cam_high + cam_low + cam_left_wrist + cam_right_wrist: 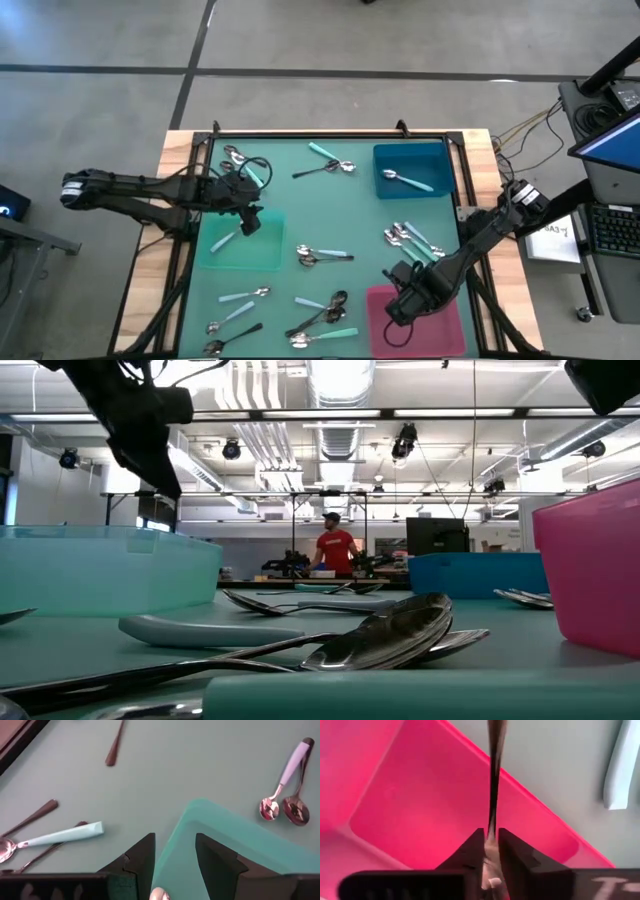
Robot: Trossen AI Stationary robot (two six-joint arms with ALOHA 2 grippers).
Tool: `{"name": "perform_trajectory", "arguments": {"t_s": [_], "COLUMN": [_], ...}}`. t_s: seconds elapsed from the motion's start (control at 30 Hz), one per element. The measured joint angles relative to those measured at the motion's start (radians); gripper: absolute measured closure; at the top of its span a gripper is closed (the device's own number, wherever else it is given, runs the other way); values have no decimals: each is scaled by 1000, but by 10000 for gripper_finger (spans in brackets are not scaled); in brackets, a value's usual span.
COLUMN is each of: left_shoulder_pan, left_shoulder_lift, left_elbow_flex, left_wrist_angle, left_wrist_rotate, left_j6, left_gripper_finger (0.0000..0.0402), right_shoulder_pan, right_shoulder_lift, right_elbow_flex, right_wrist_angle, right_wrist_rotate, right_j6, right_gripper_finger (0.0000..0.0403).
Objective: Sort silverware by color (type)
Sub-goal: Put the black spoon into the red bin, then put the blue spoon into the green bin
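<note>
My left gripper (250, 218) (175, 840) hovers open over a corner of the teal tray (255, 255) (225, 840). A teal-handled spoon (224, 241) lies flat in that tray. My right gripper (398, 303) (491, 832) is over the far part of the pink tray (435, 325) (420, 795), shut on a dark all-metal spoon (495, 780). The blue tray (410, 170) at the far right holds one pale-handled spoon (405, 180). Other spoons lie scattered on the green mat. My right gripper pinches the dark spoon between its two fingers at the thin neck of the handle (492, 822). The fingers lie along the spoon, and the handle runs straight out ahead of them. It is lifted clear, above the pink tray's floor and rim.
Loose spoons lie in groups: near the mat's near edge (320, 315), at its middle (325, 255), right of middle (410, 240), and along the far edge (235, 160) (330, 167). A black frame (330, 133) borders the mat. A person in red (335, 550) stands far behind.
</note>
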Motion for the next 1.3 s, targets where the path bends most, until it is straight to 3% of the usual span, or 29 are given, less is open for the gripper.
{"name": "perform_trajectory", "arguments": {"t_s": [0.17, 0.37, 0.5, 0.7, 1.1, 1.3], "left_shoulder_pan": [3, 3, 3, -2, -112, -121], "left_shoulder_lift": [18, 91, 178, 333, 624, 740], "left_elbow_flex": [0, 0, 0, 1, 175, 275], "left_wrist_angle": [6, 173, 308, 442, 457, 436], "left_wrist_rotate": [52, 240, 387, 461, 472, 382], "left_j6": [22, 155, 204, 210, 308, 351], "left_gripper_finger": [276, 276, 276, 276, 276, 276], "right_shoulder_pan": [0, 0, 0, 0, 0, 7], "right_shoulder_lift": [0, -1, -1, -1, -1, -1], "right_elbow_flex": [0, 14, 21, 22, 22, 23], "right_wrist_angle": [1, -2, -5, -7, -7, -7], "right_wrist_rotate": [0, 0, 0, 0, 0, 0], "right_j6": [-62, -136, -180, -234, -279, -277], "right_gripper_finger": [295, 243, 228, 227, 229, 232]}}
